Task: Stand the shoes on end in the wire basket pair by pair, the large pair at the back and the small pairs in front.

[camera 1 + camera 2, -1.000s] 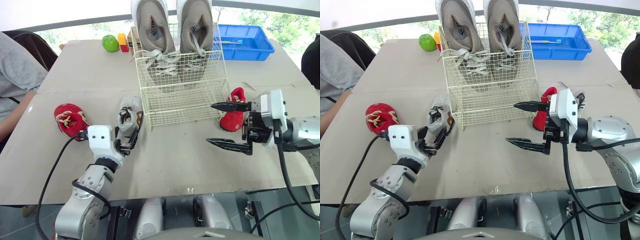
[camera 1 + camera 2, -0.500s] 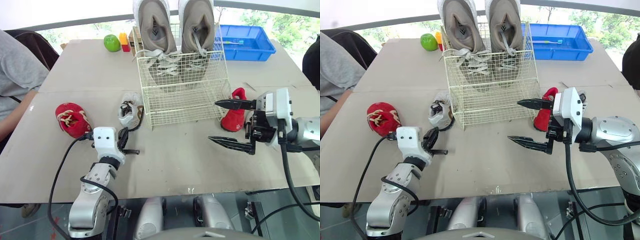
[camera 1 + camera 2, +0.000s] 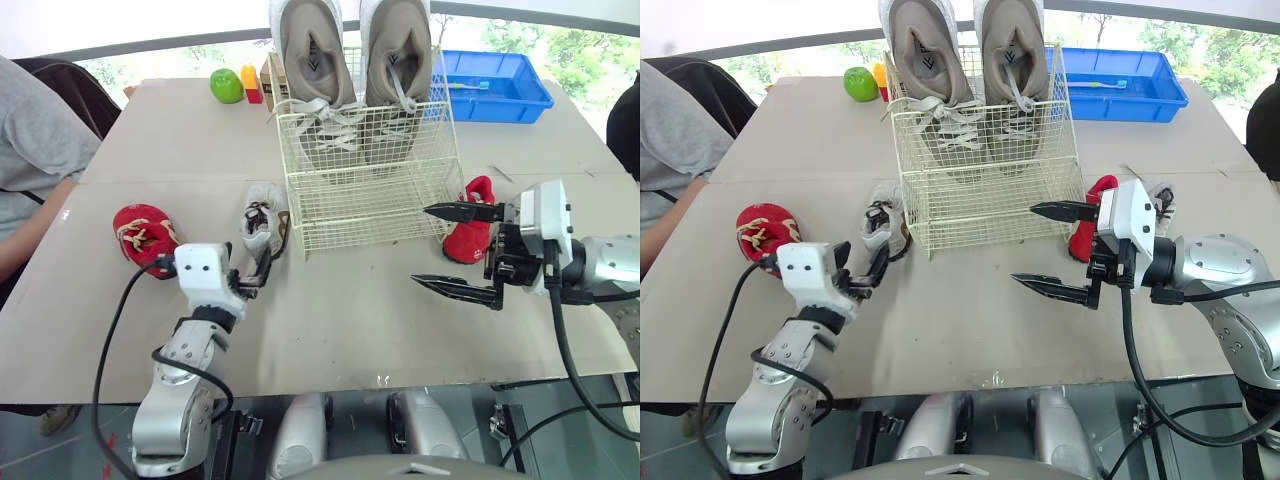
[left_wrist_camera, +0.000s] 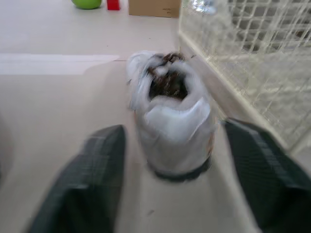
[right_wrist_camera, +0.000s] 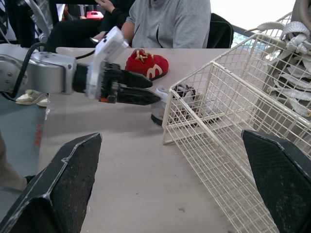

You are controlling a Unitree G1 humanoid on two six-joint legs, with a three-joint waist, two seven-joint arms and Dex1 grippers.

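A white wire basket (image 3: 368, 190) stands mid-table with the large grey pair (image 3: 312, 70) upright on end at its back. A small white shoe (image 3: 263, 220) lies just left of the basket, and a red one (image 3: 143, 235) lies farther left. Another red shoe (image 3: 470, 222) leans by the basket's right corner, with a small white shoe (image 3: 1160, 196) to the right of it. My left gripper (image 3: 258, 275) is open, its fingers (image 4: 97, 184) set wide on either side of the white shoe (image 4: 172, 121), short of it. My right gripper (image 3: 420, 246) hangs open in front of the basket's right side, holding nothing.
A green apple (image 3: 226, 86), a red and yellow block (image 3: 248, 84) and a cardboard box (image 3: 268, 72) sit at the back left. A blue bin (image 3: 495, 85) is at the back right. A person in grey (image 3: 40, 150) sits at the table's left edge.
My left gripper, which had swung away to point right half a second ago, has turned back toward the white shoe. The right gripper has barely shifted.
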